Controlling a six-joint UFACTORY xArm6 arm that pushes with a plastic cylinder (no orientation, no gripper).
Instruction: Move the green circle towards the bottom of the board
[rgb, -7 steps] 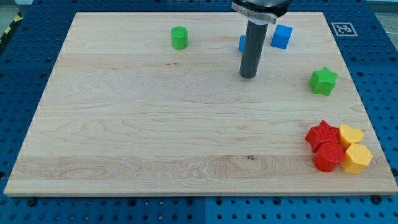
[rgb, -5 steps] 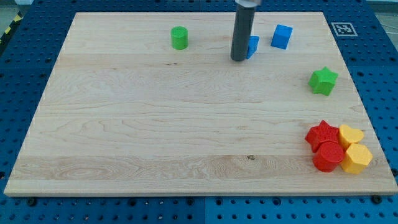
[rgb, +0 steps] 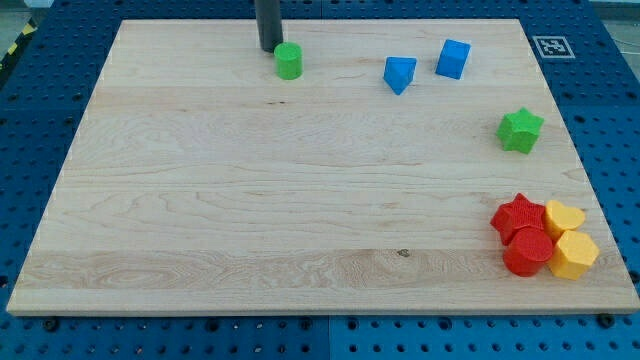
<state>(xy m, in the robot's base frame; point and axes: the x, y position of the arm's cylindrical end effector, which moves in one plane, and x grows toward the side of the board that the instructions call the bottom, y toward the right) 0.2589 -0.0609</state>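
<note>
**Rod tip set behind the green circle, ready to push it nearer**

Nearest, at the right corner of the pale wooden board (rgb: 200, 230), four small plastic blocks sit bunched and touching: a red star (rgb: 518, 215), a red round block (rgb: 528, 251), a yellow heart-like block (rgb: 564, 216) and a yellow hexagon-like block (rgb: 574, 254). They lie well clear of any likely path.

Farther back on the right edge stands a green plastic star (rgb: 520, 130), alone.

Farther still, a blue wedge-shaped block (rgb: 399, 74) and a blue cube (rgb: 453, 59) sit near each other but apart.

At the far side, left of centre, is the task's piece, the green circle (rgb: 289, 61), a short upright plastic cylinder. My tip (rgb: 269, 49) stands just beside it, on its far-left side, touching or nearly so; I cannot tell which. That placement suits the job: a push from behind should send the circle toward the near edge, though the slight left offset may drift it rightward. The arm carries no gripper, only the straight dark rod, so nothing spreads or pinches.
</note>
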